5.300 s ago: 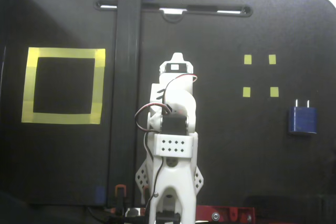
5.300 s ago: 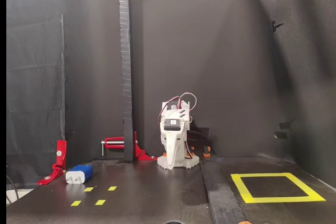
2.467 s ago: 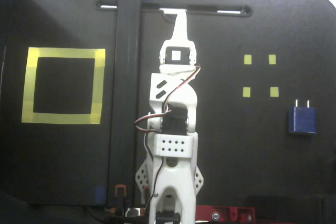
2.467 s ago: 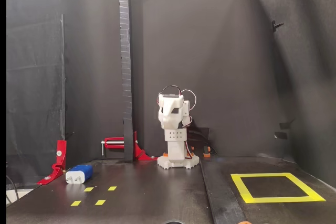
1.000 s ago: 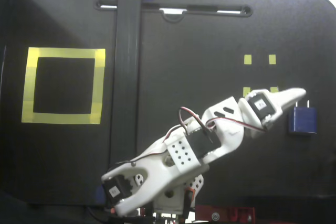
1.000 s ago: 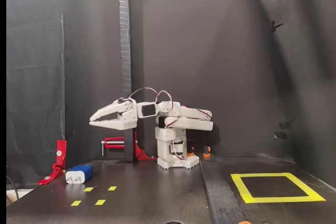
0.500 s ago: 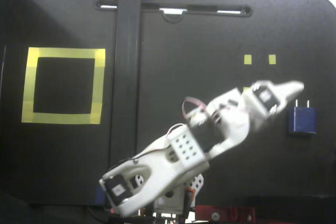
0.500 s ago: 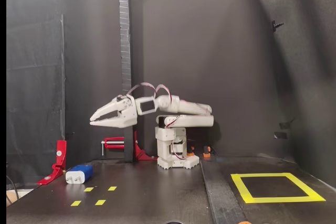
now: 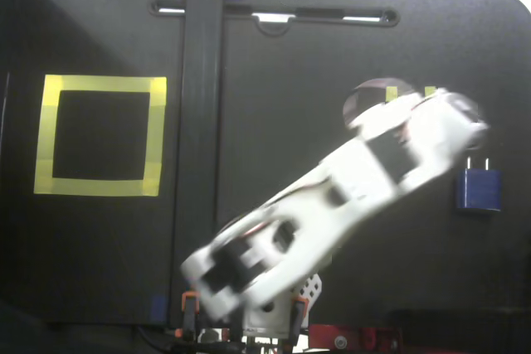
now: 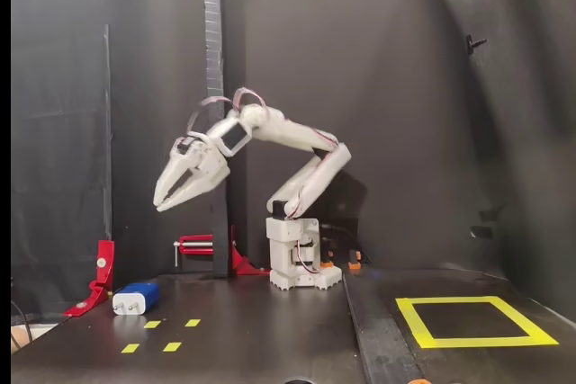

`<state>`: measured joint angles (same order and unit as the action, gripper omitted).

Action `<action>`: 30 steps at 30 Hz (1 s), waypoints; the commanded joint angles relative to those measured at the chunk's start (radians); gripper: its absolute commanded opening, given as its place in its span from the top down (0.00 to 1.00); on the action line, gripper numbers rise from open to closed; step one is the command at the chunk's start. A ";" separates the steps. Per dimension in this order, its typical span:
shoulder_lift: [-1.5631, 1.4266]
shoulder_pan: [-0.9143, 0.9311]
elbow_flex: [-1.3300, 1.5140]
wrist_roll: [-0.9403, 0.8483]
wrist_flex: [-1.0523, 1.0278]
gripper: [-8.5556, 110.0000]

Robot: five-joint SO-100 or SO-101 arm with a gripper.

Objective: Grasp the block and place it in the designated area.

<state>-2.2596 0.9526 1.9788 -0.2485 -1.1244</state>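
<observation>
White arm's claw point(image 10: 165, 203) hangs high above the counter point(image 10: 270, 330), its two fingers closed together and holding nothing.

In the side-on fixed view the claw points down toward 7 o'clock, well above the block point(image 10: 135, 298), which lies on the counter beside a red clamp point(image 10: 97, 276) and near small yellow tape squares point(image 10: 171, 346). In the top-down fixed view the arm point(image 9: 332, 205) is blurred, reaching toward 2 o'clock; the block point(image 9: 478, 189) sits at its 4 o'clock. The designated area point(image 9: 101, 135) lies far across at 9 o'clock, beyond a dark post point(image 9: 199, 147).
</observation>
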 commanded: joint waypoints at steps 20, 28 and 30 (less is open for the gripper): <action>0.653 0.204 -0.641 -0.267 -0.350 0.93; 0.695 0.196 -0.641 -0.339 -0.311 0.93; 0.698 0.195 -0.641 -0.362 -0.308 0.93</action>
<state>-1.5647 1.1551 1.3760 -0.5906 -1.4419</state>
